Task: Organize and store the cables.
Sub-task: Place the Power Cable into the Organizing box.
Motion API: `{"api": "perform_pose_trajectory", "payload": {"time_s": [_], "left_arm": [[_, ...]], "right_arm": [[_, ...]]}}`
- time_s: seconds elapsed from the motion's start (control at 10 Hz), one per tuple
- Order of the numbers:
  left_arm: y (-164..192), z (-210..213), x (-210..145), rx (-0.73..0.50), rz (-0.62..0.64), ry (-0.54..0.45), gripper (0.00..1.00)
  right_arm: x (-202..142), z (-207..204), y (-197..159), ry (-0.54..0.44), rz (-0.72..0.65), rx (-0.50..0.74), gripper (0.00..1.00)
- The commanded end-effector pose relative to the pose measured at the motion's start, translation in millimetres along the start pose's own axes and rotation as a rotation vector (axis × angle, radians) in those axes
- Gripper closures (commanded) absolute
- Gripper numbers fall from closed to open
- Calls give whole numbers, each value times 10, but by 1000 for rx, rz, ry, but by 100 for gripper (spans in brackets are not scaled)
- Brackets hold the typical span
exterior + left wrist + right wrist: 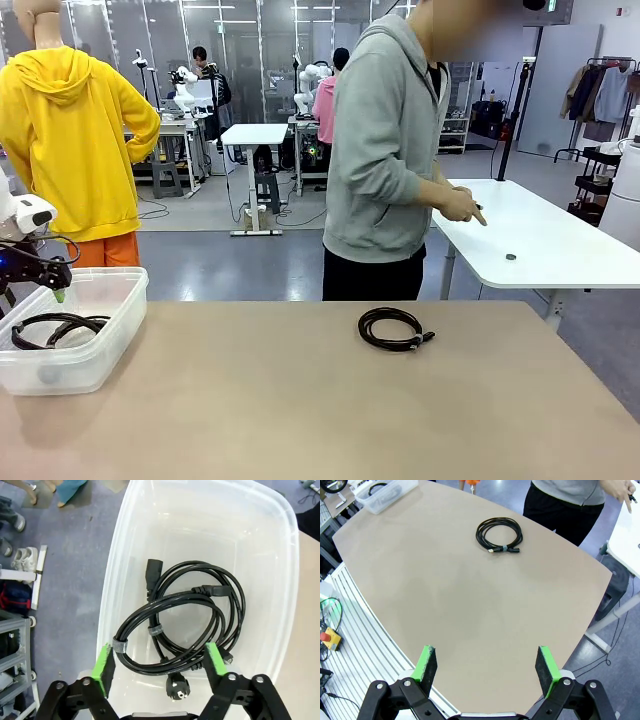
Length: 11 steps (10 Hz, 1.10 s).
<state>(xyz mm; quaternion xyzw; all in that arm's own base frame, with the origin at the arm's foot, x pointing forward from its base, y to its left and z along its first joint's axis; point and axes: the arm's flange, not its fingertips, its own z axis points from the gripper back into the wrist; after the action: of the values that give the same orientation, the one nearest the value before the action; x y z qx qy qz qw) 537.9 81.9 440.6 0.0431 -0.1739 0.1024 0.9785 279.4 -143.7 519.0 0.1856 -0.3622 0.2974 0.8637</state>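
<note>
A coiled black cable (394, 328) with a small connector tip lies on the tan table, toward its far middle; the right wrist view shows the same cable (500, 534) far ahead of my right gripper (487, 664), which is open and empty. Inside the clear plastic bin (112, 290) at the table's left end lie coiled black cables (185, 617) with chunky plugs, bound with grey ties. My left gripper (158, 663) hangs open just above the bin, over the coils, holding nothing. In the front view my left gripper (50, 285) sits at the bin's far left rim.
A person in a grey hoodie (385, 140) stands beyond the far edge, hands (462, 205) over a white side table (540, 240). The bin (382, 495) also appears far off in the right wrist view. Bare tabletop (320, 410) spreads between bin and loose cable.
</note>
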Motion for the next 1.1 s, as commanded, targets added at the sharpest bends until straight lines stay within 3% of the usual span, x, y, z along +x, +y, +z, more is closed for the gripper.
{"api": "perform_pose_trajectory", "payload": {"time_s": [0.0,1.0], "left_arm": [[-66,52,-134,45,25,-32,0],[-25,50,-49,16,11,-7,0]], "right_arm": [[-8,7,0,-7,15,9,0],[-8,7,0,-7,15,9,0]]}}
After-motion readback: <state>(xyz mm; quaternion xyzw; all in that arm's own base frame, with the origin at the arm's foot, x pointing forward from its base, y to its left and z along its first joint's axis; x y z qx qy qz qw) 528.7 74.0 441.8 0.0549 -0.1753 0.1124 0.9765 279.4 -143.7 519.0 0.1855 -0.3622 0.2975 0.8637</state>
